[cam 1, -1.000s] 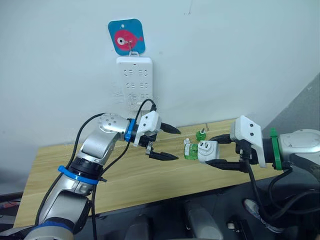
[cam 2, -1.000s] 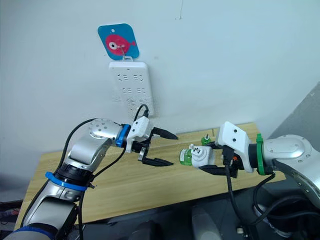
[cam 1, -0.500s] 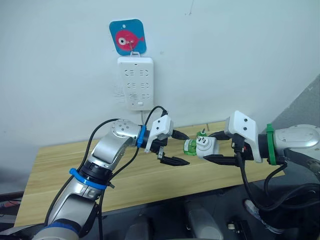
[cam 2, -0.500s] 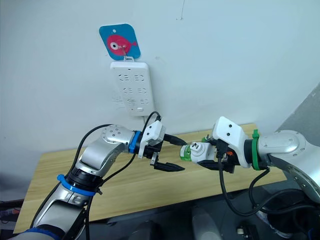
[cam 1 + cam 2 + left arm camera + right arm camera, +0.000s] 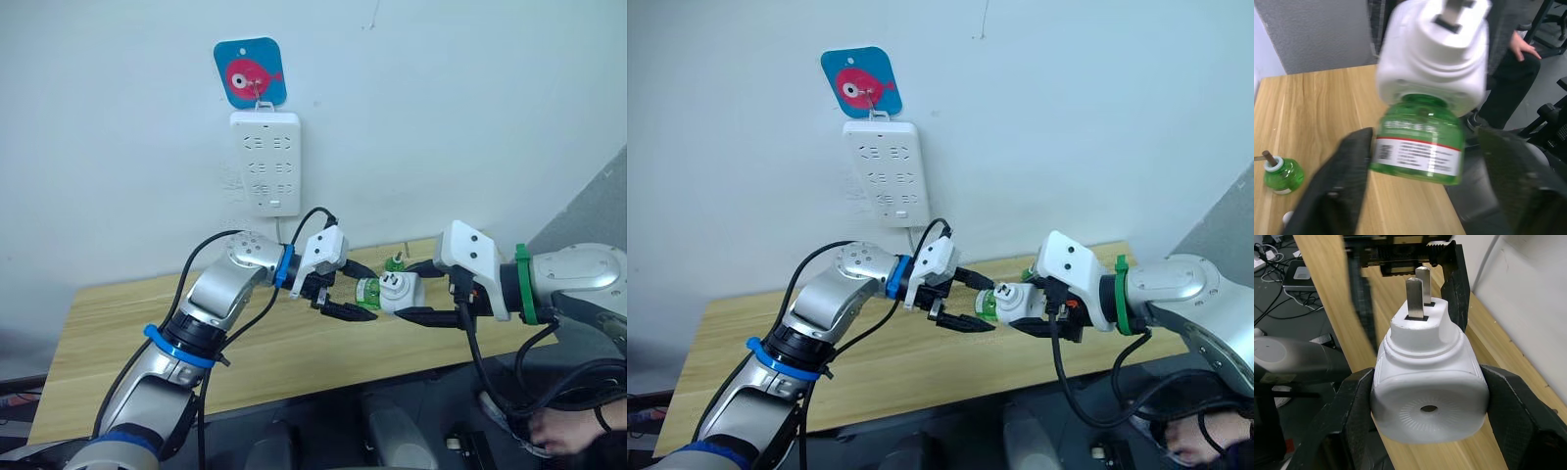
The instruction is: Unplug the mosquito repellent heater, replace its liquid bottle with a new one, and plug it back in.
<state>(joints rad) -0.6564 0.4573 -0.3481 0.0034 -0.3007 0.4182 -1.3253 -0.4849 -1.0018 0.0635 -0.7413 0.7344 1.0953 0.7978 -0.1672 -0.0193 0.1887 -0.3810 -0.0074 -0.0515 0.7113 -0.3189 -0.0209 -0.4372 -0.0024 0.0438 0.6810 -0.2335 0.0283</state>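
Observation:
My right gripper (image 5: 404, 292) is shut on the mosquito repellent heater (image 5: 402, 289), a white rounded unit held above the table with its two plug prongs (image 5: 1418, 296) bare. A green liquid bottle (image 5: 1418, 144) with a white label is still fixed in the heater and points toward my left arm. My left gripper (image 5: 362, 295) is open, one finger (image 5: 1339, 186) against the bottle's side and the other (image 5: 1513, 166) a little off it. A second green bottle (image 5: 394, 262) stands on the table behind the heater.
The white power strip (image 5: 265, 162) hangs on the wall under a blue fish hook tag (image 5: 250, 71). The wooden table (image 5: 118, 333) runs below both arms. A small white cap (image 5: 1287, 218) lies near the spare bottle. A person's hand (image 5: 558, 431) is at the lower right.
My left gripper has moved right until its fingers straddle the bottle. My right gripper has brought the heater slightly leftward to meet it.

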